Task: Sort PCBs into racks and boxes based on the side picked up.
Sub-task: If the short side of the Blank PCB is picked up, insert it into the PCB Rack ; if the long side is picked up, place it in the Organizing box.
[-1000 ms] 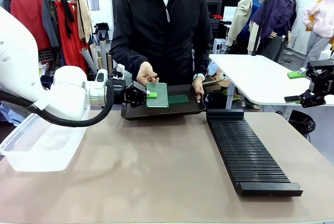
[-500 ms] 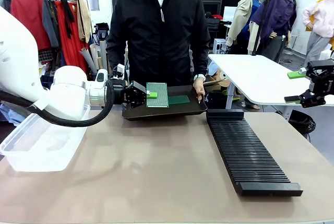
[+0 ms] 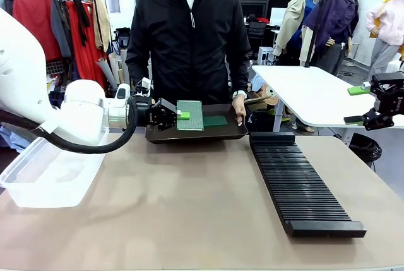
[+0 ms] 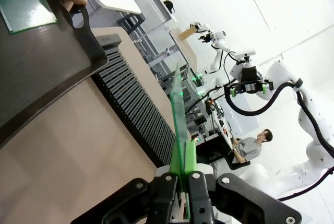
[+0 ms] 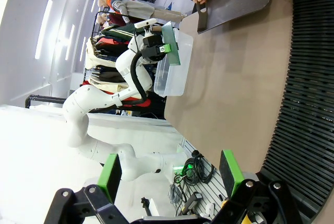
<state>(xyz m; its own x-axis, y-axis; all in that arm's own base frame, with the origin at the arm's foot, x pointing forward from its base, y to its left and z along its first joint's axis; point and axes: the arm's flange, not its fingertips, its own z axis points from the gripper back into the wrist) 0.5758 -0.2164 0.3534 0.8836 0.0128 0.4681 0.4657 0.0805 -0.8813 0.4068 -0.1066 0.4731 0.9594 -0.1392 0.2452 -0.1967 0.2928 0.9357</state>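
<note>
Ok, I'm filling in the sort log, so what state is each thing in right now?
left gripper: shut on one edge of a PCB.
held PCB: raised over the tray, held at a slant.
right gripper: open, empty, off the table's right side.
second PCB: lying flat in the tray.
black tray: person's hand grips its end.
rack: slots look empty.
box: looks empty.

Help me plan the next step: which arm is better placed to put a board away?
Left. The left gripper is shut on a PCB, held at a slant over the black tray, with the clear box beside that arm. The right gripper hangs open and empty off the right side of the table.
</note>
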